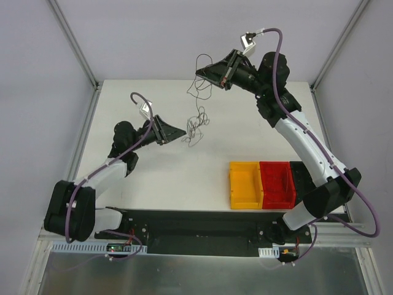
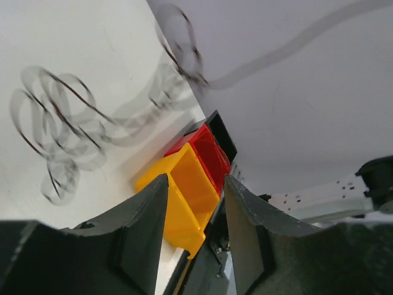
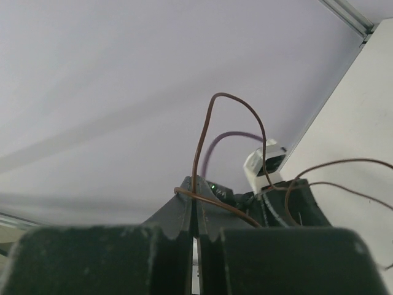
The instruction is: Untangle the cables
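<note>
The cables are thin dark wires. A small tangle point(image 1: 196, 126) hangs above the white table point(image 1: 153, 172), and strands rise from it to loose loops point(image 1: 199, 91) hanging from my right gripper point(image 1: 201, 72), which is held high over the back of the table. In the right wrist view the right gripper point(image 3: 195, 198) is shut on a brown wire point(image 3: 202, 132) that arches above its tips. My left gripper point(image 1: 183, 131) is just left of the tangle, open and empty point(image 2: 195, 179). The tangle shows blurred in the left wrist view point(image 2: 61, 117).
A yellow bin point(image 1: 244, 184), a red bin point(image 1: 277, 183) and a black bin point(image 1: 301, 177) stand in a row at the front right of the table. They also show in the left wrist view: the yellow bin point(image 2: 184, 184) is nearest. Grey walls enclose the table.
</note>
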